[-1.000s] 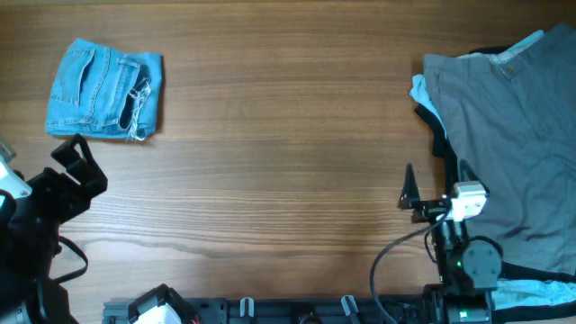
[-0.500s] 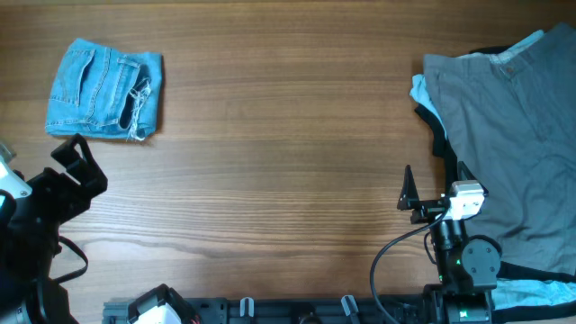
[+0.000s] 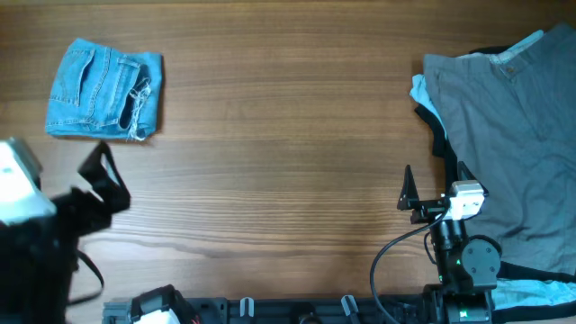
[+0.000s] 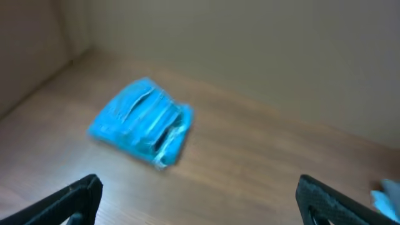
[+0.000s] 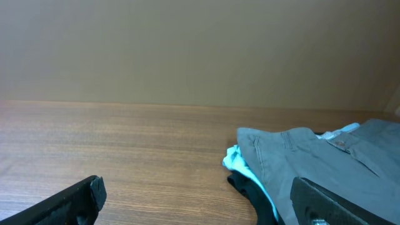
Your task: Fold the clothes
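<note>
The light-blue denim jeans [image 3: 103, 90] lie folded into a small bundle at the far left of the table, and the blurred left wrist view shows them too [image 4: 140, 122]. My left gripper [image 3: 106, 175] is open, empty, and just short of the bundle on the near side. A large grey garment [image 3: 513, 135] lies spread at the right edge over pale-blue cloth [image 3: 421, 90] and dark cloth [image 3: 441, 148]. My right gripper [image 3: 435, 175] is open and empty at the near left edge of that pile. The right wrist view has the grey garment [image 5: 325, 156] ahead to the right.
The wooden table [image 3: 279, 162] runs bare between the two piles. The arm bases and a black rail [image 3: 270, 310] sit along the near edge. A plain wall [image 5: 187, 50] stands behind the table.
My left arm has swung right, and its wrist view is blurred by motion. The right arm and the clothes have stayed put.
</note>
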Motion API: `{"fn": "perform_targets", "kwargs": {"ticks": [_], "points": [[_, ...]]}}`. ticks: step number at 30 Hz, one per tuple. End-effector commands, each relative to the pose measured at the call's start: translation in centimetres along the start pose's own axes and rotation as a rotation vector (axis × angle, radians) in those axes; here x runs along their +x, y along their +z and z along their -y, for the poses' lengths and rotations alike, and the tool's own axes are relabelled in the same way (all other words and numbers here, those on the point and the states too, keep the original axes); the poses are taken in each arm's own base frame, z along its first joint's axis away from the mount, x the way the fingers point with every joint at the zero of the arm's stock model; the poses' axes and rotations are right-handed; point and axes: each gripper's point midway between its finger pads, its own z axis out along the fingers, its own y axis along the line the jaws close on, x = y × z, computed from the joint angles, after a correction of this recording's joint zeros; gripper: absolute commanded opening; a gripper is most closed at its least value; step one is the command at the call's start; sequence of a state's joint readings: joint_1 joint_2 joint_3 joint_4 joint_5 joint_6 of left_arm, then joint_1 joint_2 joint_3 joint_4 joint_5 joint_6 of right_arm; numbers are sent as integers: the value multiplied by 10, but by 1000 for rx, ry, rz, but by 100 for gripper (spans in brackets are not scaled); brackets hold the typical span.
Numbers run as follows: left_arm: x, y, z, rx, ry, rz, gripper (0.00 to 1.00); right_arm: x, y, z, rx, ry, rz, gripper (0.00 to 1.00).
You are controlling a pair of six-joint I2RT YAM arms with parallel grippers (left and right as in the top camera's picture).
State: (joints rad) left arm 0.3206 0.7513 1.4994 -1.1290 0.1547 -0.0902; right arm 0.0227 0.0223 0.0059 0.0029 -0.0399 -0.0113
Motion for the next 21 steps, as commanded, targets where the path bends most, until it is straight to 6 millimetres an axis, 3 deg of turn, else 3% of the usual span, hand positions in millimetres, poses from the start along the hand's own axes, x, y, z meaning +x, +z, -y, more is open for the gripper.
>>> {"fn": "perform_targets", "kwargs": {"ticks": [1,4,7,15,21], "points": [[0,-12,30,165,65,94,100,1,0,3,18,12,-6,100],[2,-11,56,324,106,174,100,1,0,3,18,12,-6,100],[34,3,71,455,125,164,100,1,0,3,18,12,-6,100],[131,48,59,524,146,220,100,1,0,3,18,12,-6,100],[162,77,40,468,153,347,100,1,0,3,18,12,-6,100]]}}
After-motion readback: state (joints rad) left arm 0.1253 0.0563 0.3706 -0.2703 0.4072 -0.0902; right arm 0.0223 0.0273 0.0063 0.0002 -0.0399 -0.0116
